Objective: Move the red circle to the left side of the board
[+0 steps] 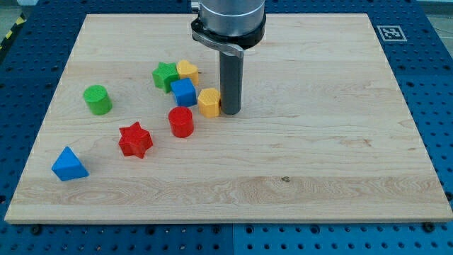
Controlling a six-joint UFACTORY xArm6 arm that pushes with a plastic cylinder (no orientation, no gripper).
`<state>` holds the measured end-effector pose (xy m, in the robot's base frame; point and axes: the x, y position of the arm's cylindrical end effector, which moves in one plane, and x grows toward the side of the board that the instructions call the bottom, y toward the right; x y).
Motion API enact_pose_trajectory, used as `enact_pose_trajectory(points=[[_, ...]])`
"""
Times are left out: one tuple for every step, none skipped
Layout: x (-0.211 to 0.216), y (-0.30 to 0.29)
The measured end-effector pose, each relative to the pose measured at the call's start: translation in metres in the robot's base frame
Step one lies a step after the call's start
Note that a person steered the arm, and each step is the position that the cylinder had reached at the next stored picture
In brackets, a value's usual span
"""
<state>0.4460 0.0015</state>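
Approach step, no push on the red circle (181,122) yet. It sits left of board centre, below the blue cube (183,93) and just left-below the yellow block (209,102), red star (135,139) further toward the left edge. My tip (230,111) is at the yellow block's right side, touching or nearly so, can't tell which. No jaws on this rig, just a plain rod, holding nothing. Judgement: the tip is too high in the view to drive the circle; pushing left from here shoves the yellow block first. Next move wants the tip brought toward the bottom edge, level with the circle's right side, then straight left, watching the red star in the path.
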Motion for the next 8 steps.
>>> enact_pose_trajectory(points=[[0.014, 0.003], [0.035, 0.003], [0.044, -0.01], [0.044, -0.041], [0.042, -0.066], [0.023, -0.074], [0.01, -0.074], [0.01, -0.076]])
